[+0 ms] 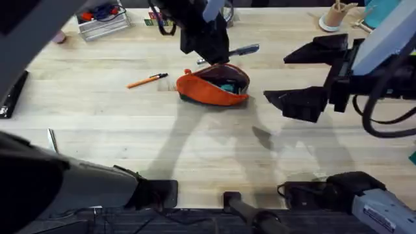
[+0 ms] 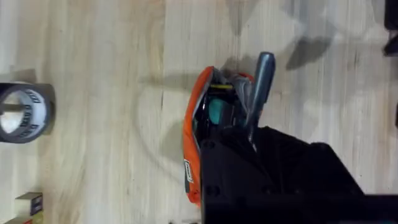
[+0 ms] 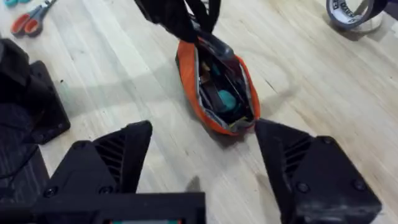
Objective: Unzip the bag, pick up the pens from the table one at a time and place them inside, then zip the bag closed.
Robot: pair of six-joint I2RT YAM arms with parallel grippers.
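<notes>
The left claw (image 1: 207, 57) hides the bag's (image 1: 211, 91) far edge; it grips the grey pen (image 2: 261, 87).

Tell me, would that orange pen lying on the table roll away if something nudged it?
Probably, if nudged sideways: the orange pen is a thin stick lying flat on the smooth table, nothing beside it. It looks light, so a touch may skid it. Its narrow body could slip between fingers.

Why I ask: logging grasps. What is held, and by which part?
The left gripper pinches the silvery pen near its middle; the right gripper is open, empty.
</notes>
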